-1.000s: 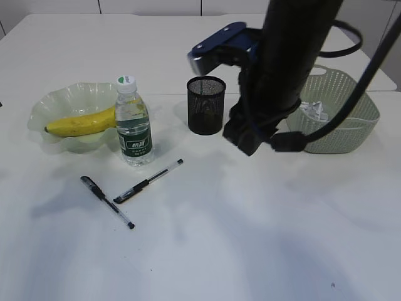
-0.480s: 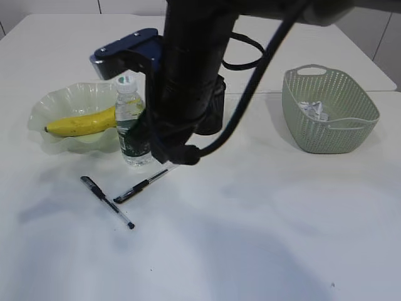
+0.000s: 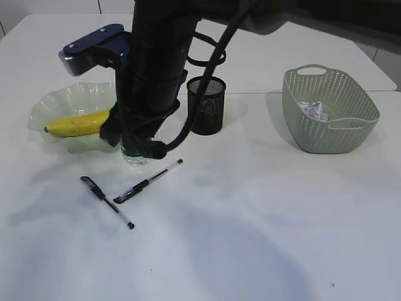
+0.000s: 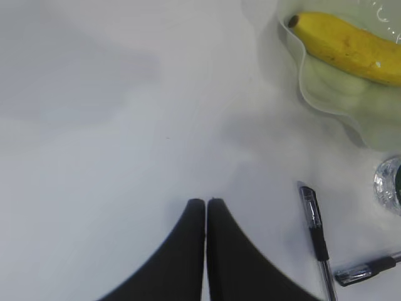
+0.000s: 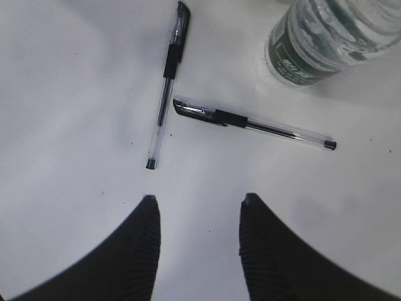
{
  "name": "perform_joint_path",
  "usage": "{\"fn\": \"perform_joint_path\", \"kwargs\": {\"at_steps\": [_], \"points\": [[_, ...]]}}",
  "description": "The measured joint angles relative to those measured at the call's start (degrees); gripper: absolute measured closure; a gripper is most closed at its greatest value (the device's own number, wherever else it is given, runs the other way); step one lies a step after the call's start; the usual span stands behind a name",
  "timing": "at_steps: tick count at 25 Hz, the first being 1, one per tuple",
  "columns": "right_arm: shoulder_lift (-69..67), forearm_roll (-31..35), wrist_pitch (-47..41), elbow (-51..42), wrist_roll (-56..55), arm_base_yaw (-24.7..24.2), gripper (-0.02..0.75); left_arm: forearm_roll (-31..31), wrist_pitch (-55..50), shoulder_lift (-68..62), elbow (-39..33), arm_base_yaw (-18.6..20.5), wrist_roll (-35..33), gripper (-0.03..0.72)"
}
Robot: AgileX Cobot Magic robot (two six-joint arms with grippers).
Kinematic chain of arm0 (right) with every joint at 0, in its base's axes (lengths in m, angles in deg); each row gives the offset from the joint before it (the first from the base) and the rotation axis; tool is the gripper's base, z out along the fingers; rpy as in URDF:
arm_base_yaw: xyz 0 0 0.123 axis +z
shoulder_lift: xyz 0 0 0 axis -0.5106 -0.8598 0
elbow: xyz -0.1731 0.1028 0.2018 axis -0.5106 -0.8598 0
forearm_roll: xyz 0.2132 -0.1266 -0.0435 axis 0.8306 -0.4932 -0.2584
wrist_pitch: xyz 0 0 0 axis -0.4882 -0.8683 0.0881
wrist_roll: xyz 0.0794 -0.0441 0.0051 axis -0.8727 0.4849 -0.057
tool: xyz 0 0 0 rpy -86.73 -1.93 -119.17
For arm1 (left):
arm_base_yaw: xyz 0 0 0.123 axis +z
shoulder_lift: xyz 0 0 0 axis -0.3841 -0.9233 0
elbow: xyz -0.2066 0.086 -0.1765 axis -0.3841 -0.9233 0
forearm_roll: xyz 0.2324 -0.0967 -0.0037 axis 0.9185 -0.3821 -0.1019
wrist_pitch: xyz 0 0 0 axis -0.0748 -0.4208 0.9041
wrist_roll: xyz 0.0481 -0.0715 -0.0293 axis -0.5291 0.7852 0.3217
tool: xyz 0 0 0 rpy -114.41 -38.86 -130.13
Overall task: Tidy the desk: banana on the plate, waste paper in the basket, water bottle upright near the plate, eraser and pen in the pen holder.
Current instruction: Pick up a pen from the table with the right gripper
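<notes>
Currently right fingers (image 5: 197, 207) apart, empty, above two pens (image 5: 250, 123); bottle (image 5: 326, 37) at 1 o'clock. Left fingers (image 4: 205, 204) together, empty.

two pens (image 3: 148, 182) (image 3: 107, 202), one banana (image 3: 76, 124), one basket (image 3: 329, 128)

Left gripper (image 4: 205, 202) closed, bottom centre. Banana (image 4: 349, 45) in plate (image 4: 326, 88), upper right. Two pens (image 4: 316, 235) (image 4: 366, 269) lower right; bottle base (image 4: 388, 185) at right edge.
</notes>
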Motion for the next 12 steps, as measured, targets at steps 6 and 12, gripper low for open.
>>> {"fn": "perform_joint_path", "kwargs": {"at_steps": [6, 12], "points": [[-1.8, 0.5, 2.0, 0.1, 19.3, 0.0, 0.42, 0.0, 0.5, 0.0, 0.0, 0.0, -4.4, 0.712], [-5.4, 2.0, 4.0, 0.1, 30.9, 0.0, 0.42, 3.2, 1.4, 0.0, 0.0, 0.0, -6.3, 0.712]]}}
